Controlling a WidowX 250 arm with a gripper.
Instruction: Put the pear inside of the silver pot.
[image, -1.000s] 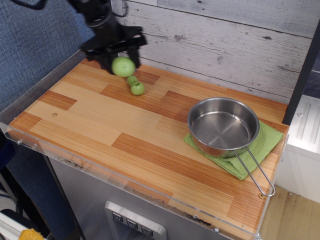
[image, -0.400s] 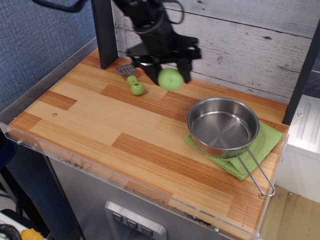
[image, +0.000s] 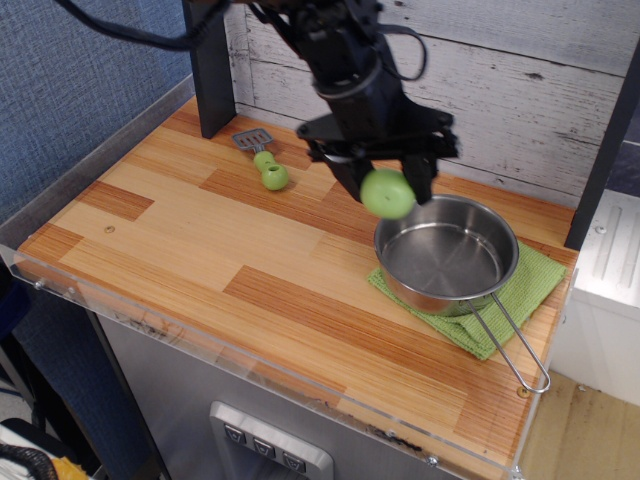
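My gripper (image: 386, 190) is shut on the pear (image: 387, 194), a smooth light-green toy fruit, and holds it in the air above the table, just at the left rim of the silver pot (image: 446, 256). The pot is a shiny shallow steel pan, empty inside, with a long wire loop handle (image: 510, 345) pointing to the front right. It sits on a green cloth (image: 510, 300) at the right side of the wooden table.
A small spatula with a green knobbly handle (image: 266, 167) lies at the back left of the table. A dark post (image: 208, 70) stands at the back left corner. A wooden plank wall (image: 520, 90) runs behind. A clear plastic rim (image: 250, 365) edges the front.
My gripper has carried the pear from the back left, past the spatula, rightward and forward to the pot's left rim. The pot and spatula have not moved.
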